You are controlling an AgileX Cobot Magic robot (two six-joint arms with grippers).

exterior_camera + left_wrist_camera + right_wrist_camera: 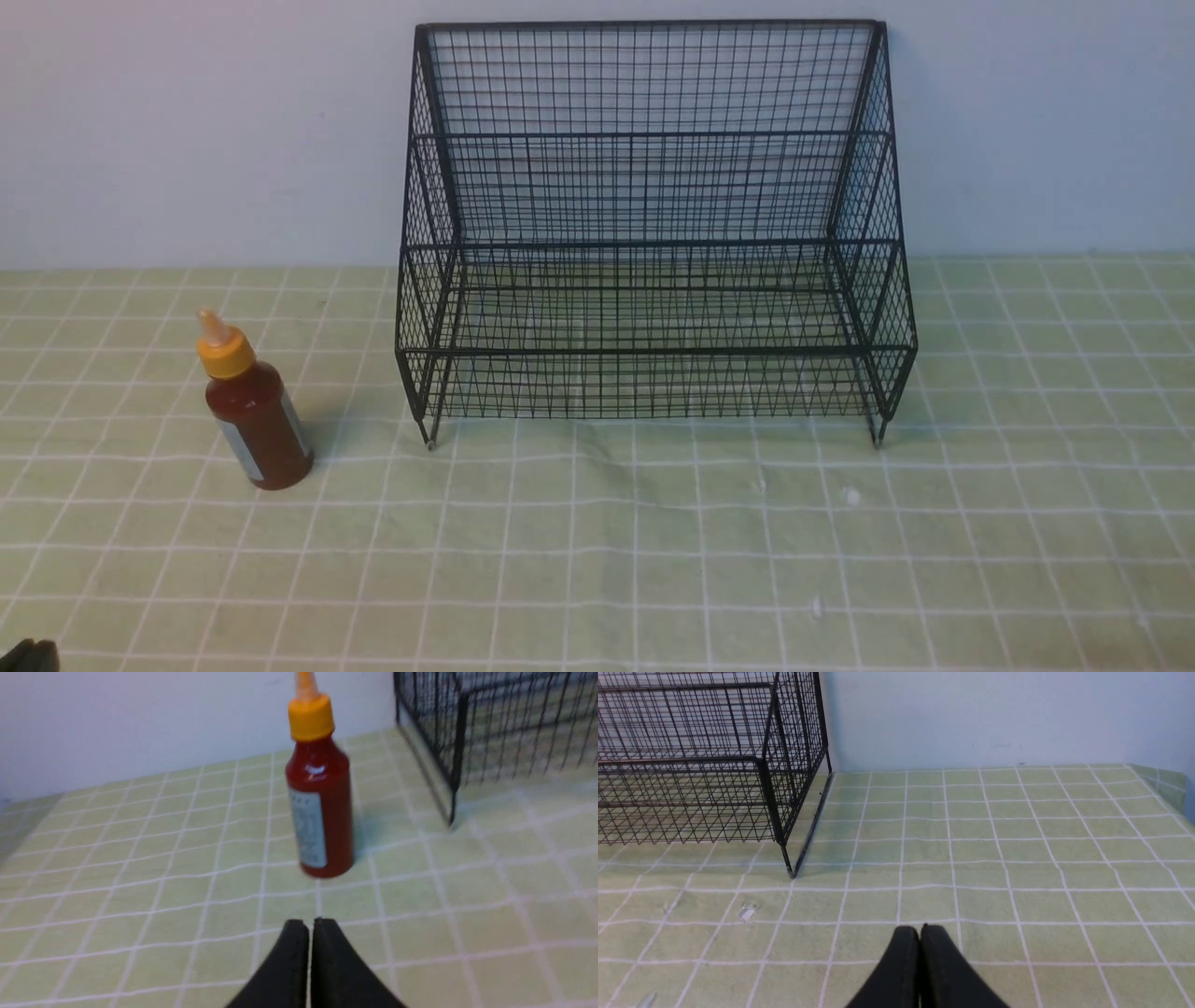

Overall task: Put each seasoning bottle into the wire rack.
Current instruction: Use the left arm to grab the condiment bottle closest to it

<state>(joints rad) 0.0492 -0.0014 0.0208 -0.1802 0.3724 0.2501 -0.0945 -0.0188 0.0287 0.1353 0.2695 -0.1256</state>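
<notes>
The seasoning bottle stands upright on the green checked cloth, left of the wire rack. It has dark red sauce, a yellow-orange cap and a white-grey label. In the left wrist view the bottle stands ahead of my left gripper, well apart from it; the jaws are shut and empty. The rack's corner shows beside the bottle. My right gripper is shut and empty over bare cloth, with the rack's corner off to one side. The rack holds nothing.
A pale wall runs behind the rack. The green cloth with white grid lines covers the table; a few small pale flecks lie in front of the rack. A dark bit of my left arm shows at the front view's lower left corner.
</notes>
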